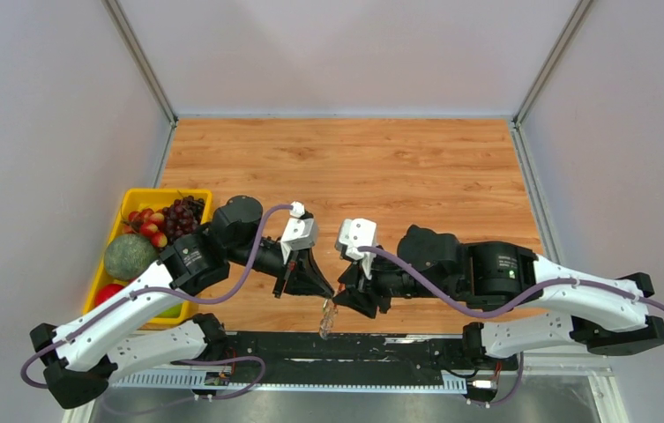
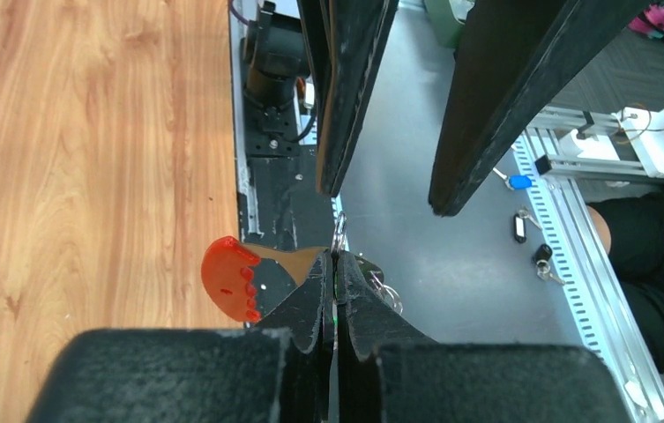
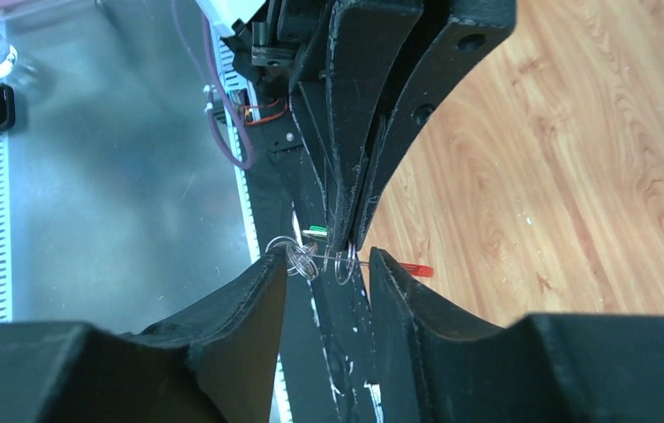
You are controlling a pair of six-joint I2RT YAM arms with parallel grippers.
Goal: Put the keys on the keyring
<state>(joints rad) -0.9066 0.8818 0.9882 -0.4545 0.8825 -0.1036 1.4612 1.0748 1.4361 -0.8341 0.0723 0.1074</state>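
The keyring shows in the left wrist view as a red foot-shaped tag (image 2: 229, 278) on a brown strap, with a silvery ring (image 2: 339, 233) sticking out of the fingertips. My left gripper (image 2: 335, 257) is shut on it above the table's front edge (image 1: 332, 293). In the right wrist view its wire rings (image 3: 303, 259) and red end (image 3: 416, 270) hang under the left fingers (image 3: 354, 176). The key's green head (image 3: 315, 232) sits beside those fingers. My right gripper (image 3: 326, 257) is open, jaws either side of the rings, the left tip close to them. It meets the left gripper (image 1: 347, 295). Silvery pieces (image 1: 327, 319) dangle below.
A yellow tray (image 1: 162, 192) of fruit stands at the left, by the left arm. A black base rail (image 1: 310, 345) runs along the front. Loose keys (image 2: 522, 227) and a blue tag (image 2: 519, 182) lie on the grey bench past the table edge.
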